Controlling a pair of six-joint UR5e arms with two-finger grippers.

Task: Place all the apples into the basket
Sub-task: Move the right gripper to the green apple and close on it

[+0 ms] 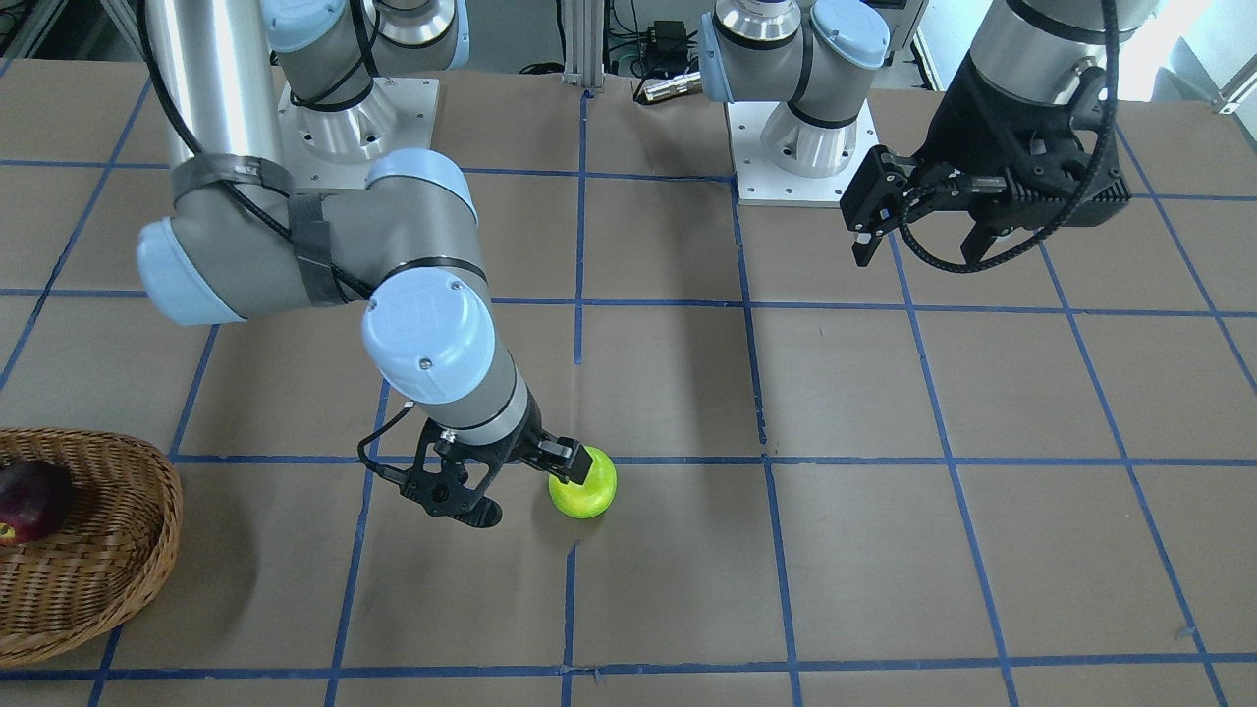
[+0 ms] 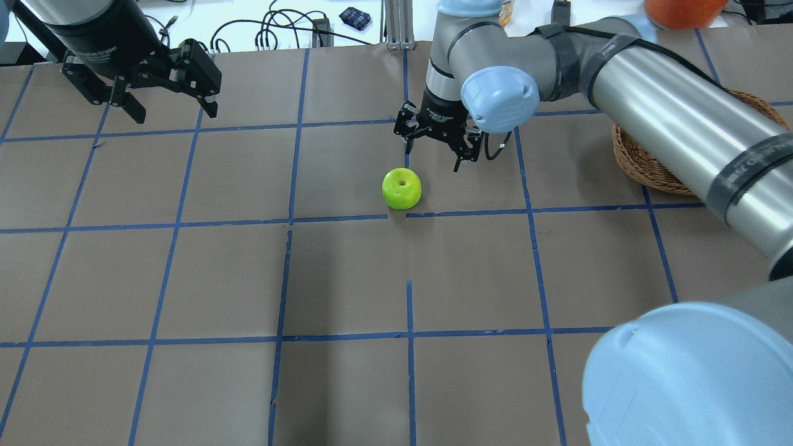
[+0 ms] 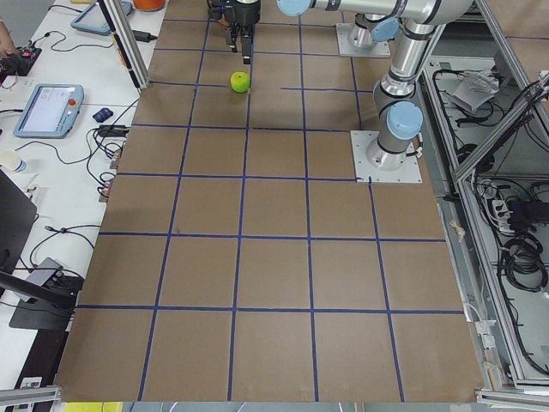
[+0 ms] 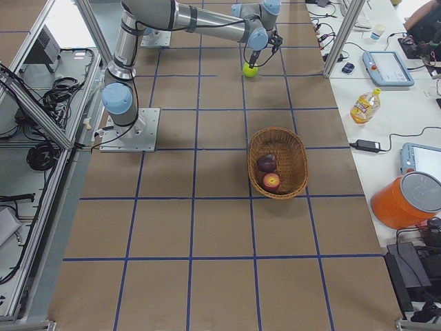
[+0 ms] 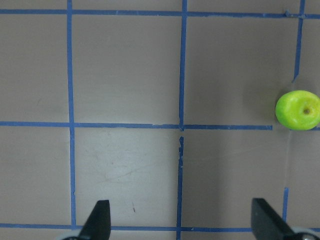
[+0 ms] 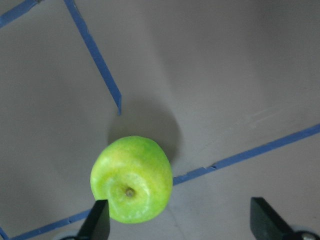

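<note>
The lime green apple [image 2: 401,188] stands on the table near its middle; it also shows in the front view [image 1: 587,491] and the right wrist view [image 6: 131,179]. My right gripper [image 2: 437,148] is open and hovers just over it, one finger beside the apple, which sits off toward that finger [image 6: 100,222]. The wicker basket [image 4: 298,148] stands to the robot's right and holds the maroon apple [image 4: 267,163] and the red apple [image 4: 271,181]. My left gripper [image 2: 173,111] is open and empty, raised far to the left; its wrist view shows the green apple [image 5: 298,110] at the right edge.
The two arm bases [image 1: 358,118] [image 1: 800,147] stand at the robot's side of the table. The right arm's long link runs clear of the basket [image 2: 644,167]. An orange bucket [image 4: 406,200], a bottle [image 4: 364,105] and tablets sit on the side bench.
</note>
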